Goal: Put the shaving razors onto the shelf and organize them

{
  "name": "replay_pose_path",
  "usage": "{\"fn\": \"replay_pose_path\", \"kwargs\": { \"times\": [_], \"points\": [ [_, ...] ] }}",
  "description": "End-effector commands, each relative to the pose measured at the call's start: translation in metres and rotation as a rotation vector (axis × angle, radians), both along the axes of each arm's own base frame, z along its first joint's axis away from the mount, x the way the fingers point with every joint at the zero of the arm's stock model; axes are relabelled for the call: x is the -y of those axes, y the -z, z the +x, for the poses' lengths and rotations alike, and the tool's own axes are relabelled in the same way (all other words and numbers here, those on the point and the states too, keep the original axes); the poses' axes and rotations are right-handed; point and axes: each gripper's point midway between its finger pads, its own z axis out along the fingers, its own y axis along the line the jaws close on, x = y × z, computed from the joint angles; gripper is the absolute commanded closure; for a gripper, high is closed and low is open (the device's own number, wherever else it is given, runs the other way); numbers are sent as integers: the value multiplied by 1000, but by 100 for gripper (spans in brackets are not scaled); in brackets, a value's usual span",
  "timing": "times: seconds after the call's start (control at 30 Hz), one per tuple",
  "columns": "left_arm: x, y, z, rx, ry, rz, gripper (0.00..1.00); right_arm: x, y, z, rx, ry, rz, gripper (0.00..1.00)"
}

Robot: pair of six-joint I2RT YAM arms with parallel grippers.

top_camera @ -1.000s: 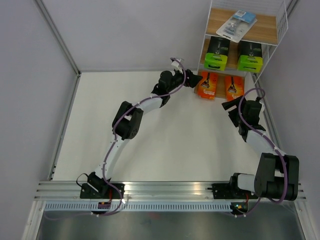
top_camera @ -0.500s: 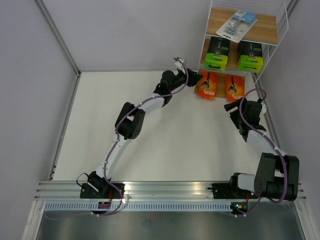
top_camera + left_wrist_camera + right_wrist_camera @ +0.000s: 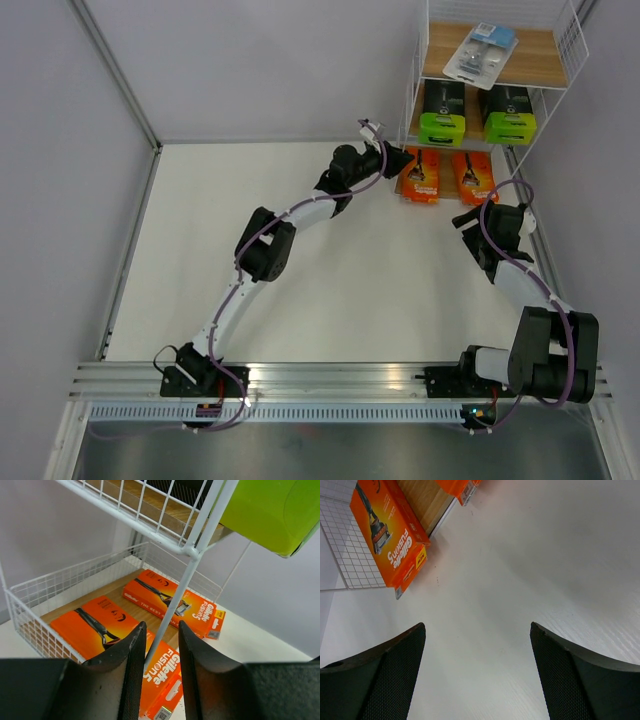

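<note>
The shelf [image 3: 413, 100] stands at the back right, a white wire frame with wooden boards. Its top board holds a clear blister with blue card [image 3: 480, 50]. Two black boxes with lime-green ends [image 3: 441, 113] [image 3: 509, 113] are on the middle board, and two orange razor cards [image 3: 418, 172] [image 3: 474, 175] lie on the bottom one. My left gripper [image 3: 404, 161] [image 3: 161, 630] straddles the shelf's front-left white post [image 3: 192, 565]; its jaws are narrow, with a gap beside the post. My right gripper [image 3: 462, 219] [image 3: 477, 630] hangs wide open over bare table, holding nothing.
Grey walls enclose the white table on the left, back and right. The shelf's bottom wire basket rim [image 3: 60, 577] rings the orange cards [image 3: 175, 600]. In the right wrist view an orange card [image 3: 387, 535] sticks out past the shelf's front edge.
My left gripper's jaws have narrowed around the post while the arm reached further right. The whole shelf has shifted to the right. The right arm moved slightly.
</note>
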Motion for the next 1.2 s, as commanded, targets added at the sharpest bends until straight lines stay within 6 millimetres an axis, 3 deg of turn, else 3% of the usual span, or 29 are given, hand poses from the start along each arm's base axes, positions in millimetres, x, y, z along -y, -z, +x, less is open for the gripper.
{"fn": "replay_pose_path", "kwargs": {
  "times": [0.0,0.03,0.33,0.53,0.67,0.83,1.17],
  "points": [
    [41,-42,-61,114,165,-29,63,8,-13,1,32,27,-29,9],
    [42,-35,-65,102,159,-20,63,8,-15,1,37,28,-32,9],
    [46,-42,-84,97,154,-12,63,6,-8,-11,1,26,-27,9],
    [41,-34,-77,76,109,1,61,6,-6,-15,-3,22,-37,8],
    [30,-36,-62,48,53,2,61,5,-1,-20,-17,21,-29,8],
    [15,-31,-28,-40,-37,12,61,1,3,-20,-11,18,-8,8],
    [12,-18,-2,-71,-124,45,58,1,11,-14,-28,17,3,8]
  ]
}}
